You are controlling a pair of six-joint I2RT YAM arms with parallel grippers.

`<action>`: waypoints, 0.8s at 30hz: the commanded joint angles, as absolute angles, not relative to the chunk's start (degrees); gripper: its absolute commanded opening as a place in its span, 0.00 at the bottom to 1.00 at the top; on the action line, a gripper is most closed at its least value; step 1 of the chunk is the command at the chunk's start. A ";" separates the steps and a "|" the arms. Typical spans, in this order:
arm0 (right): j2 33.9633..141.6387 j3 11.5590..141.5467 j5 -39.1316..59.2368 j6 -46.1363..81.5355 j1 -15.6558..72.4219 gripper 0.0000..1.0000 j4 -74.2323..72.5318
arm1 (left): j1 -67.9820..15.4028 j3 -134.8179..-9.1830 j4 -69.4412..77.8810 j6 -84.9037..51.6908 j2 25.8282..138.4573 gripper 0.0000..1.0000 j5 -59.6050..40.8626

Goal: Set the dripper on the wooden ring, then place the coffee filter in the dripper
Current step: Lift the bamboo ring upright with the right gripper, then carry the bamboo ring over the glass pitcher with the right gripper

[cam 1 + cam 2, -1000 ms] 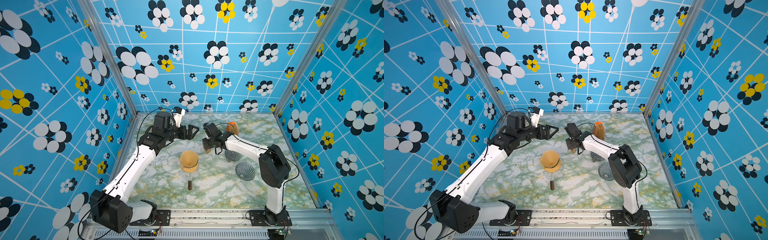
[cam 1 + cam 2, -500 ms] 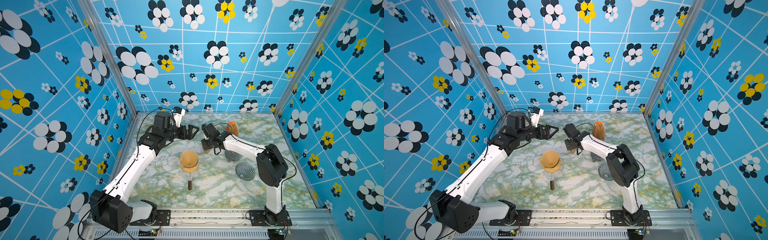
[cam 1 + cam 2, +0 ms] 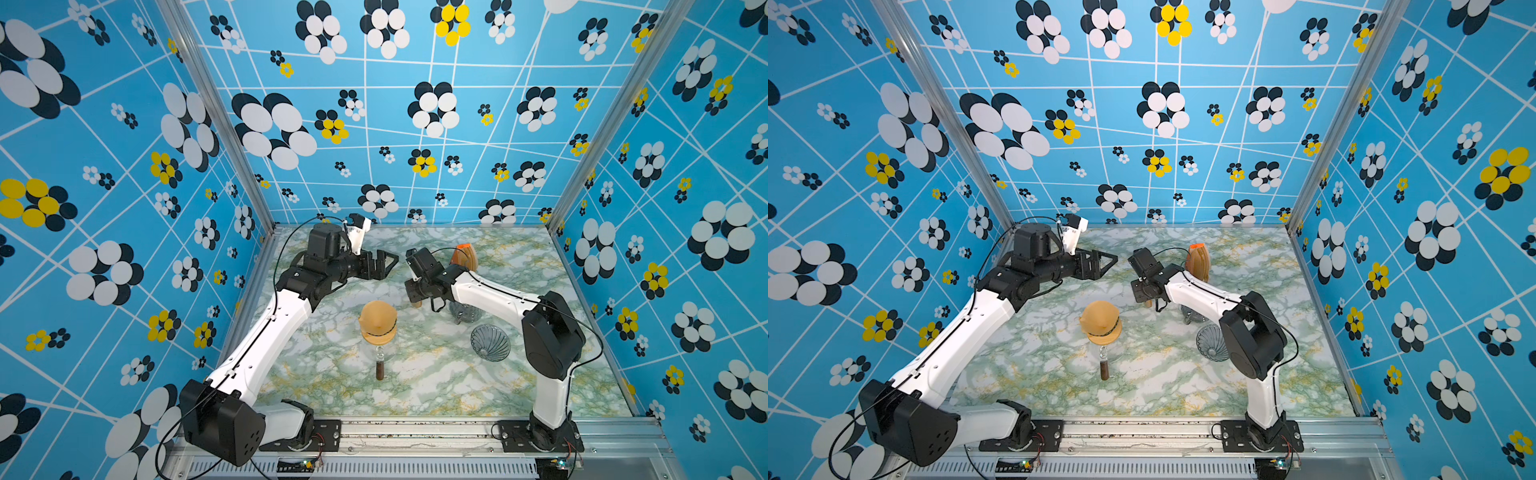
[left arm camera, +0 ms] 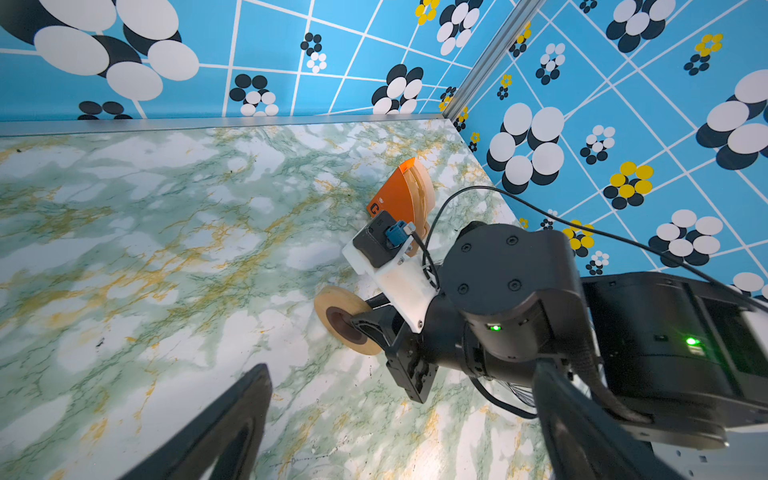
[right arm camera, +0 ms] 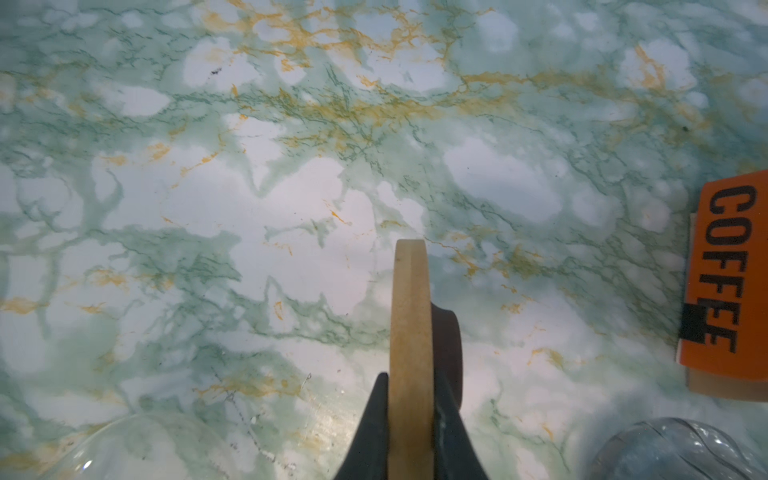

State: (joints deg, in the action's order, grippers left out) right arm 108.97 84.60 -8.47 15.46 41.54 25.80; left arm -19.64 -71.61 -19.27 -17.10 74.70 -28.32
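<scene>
The coffee filters are tan papers in an orange holder (image 3: 465, 255) marked COFFEE, standing at the back right; it also shows in the wrist views (image 4: 405, 195) (image 5: 725, 282). A ribbed glass dripper (image 3: 490, 343) (image 3: 1212, 343) lies on its side at the right. My right gripper (image 3: 415, 297) (image 5: 409, 382) is left of the holder, low over the table. It is shut on the rim of a wooden disc (image 5: 409, 316) (image 4: 345, 320) with a dark centre, held on edge. My left gripper (image 3: 388, 266) (image 4: 403, 415) hovers open and empty at the back, facing the right gripper.
A glass carafe with a brown handle (image 3: 380, 370) stands mid-table with a tan cone-shaped thing (image 3: 377, 322) with a dark band on top. Another glass piece (image 3: 465, 311) sits under the right forearm. Blue patterned walls close in three sides.
The right gripper has hardly moved, and its jaws have narrowed onto the wooden disc. The left arm has not moved.
</scene>
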 commanded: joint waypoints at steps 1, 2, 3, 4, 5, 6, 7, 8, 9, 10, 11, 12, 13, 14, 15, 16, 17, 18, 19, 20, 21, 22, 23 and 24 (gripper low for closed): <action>102.90 82.29 -6.88 16.95 40.58 0.15 25.33 | -20.47 -70.90 -18.56 -14.89 72.27 0.99 -29.62; 101.61 81.45 -6.16 17.11 40.19 0.15 25.04 | -20.72 -70.70 -18.34 -14.57 72.12 0.99 -29.78; 100.32 80.48 -5.45 17.31 39.76 0.15 24.79 | -21.00 -70.61 -18.09 -14.21 71.99 0.99 -30.18; 99.26 79.59 -4.85 17.46 39.38 0.15 24.75 | -21.37 -70.53 -18.00 -13.77 71.88 0.99 -30.55; 97.92 78.58 -4.09 17.58 38.83 0.15 24.66 | -21.88 -70.54 -18.10 -13.14 71.89 0.99 -30.85; 96.52 77.43 -3.13 17.82 38.29 0.14 24.46 | -22.50 -70.64 -18.27 -12.36 71.94 0.99 -31.26; 95.14 76.51 -2.19 18.25 37.54 0.14 24.13 | -23.14 -70.66 -18.45 -11.75 71.90 0.99 -31.63; 93.58 75.27 -0.81 18.86 36.71 0.14 23.79 | -23.80 -70.60 -18.61 -11.18 71.89 0.99 -31.89; 92.06 74.00 0.70 19.34 35.68 0.14 23.48 | -24.44 -70.61 -18.71 -10.68 71.98 0.99 -32.16; 90.76 72.95 1.84 19.80 34.84 0.14 23.36 | -25.05 -70.59 -18.80 -10.22 72.03 0.99 -32.25; 89.19 71.83 3.02 20.18 34.02 0.14 23.26 | -25.76 -70.52 -18.90 -9.81 72.11 0.99 -32.26; 87.62 70.56 4.13 20.44 33.10 0.15 23.29 | -26.32 -70.37 -18.81 -9.43 72.16 0.99 -32.20; 86.28 69.48 5.45 20.77 32.32 0.14 23.05 | -26.74 -70.24 -18.68 -9.26 72.16 0.99 -32.26; 84.71 68.18 7.25 21.41 31.23 0.15 22.76 | -27.20 -70.10 -18.63 -9.10 72.25 0.99 -32.17; 83.12 66.93 9.05 22.12 29.97 0.15 22.40 | -27.65 -70.05 -18.61 -8.93 72.33 0.99 -32.25; 81.80 65.70 10.55 22.84 28.77 0.15 21.93 | -27.98 -70.05 -18.55 -8.72 72.51 0.99 -32.53; 80.13 64.25 12.39 23.62 27.39 0.15 21.35 | -28.42 -69.98 -18.63 -8.38 72.63 0.99 -32.90; 78.51 62.94 14.09 24.52 25.92 0.15 20.81 | -28.93 -70.02 -18.70 -8.11 72.74 0.99 -32.96; 77.20 61.80 15.86 25.28 24.64 0.15 20.01 | -29.32 -69.91 -18.72 -7.93 72.82 0.99 -32.88; 75.72 60.38 18.07 26.24 22.99 0.15 19.02 | -29.80 -69.79 -18.72 -7.78 72.91 0.99 -32.65; 74.54 59.04 20.16 27.37 21.18 0.14 18.00 | -30.21 -69.70 -18.72 -7.73 72.96 0.99 -32.29; 73.26 57.82 22.13 28.53 19.43 0.15 16.97 | -30.69 -69.59 -18.65 -7.69 72.98 0.99 -31.94; 72.50 56.77 24.20 29.31 18.08 0.14 16.00 | -31.11 -69.45 -18.51 -7.67 72.99 0.99 -31.62; 71.69 55.38 26.72 30.54 16.46 0.15 14.57 | -31.55 -69.35 -18.37 -7.70 73.04 0.99 -31.03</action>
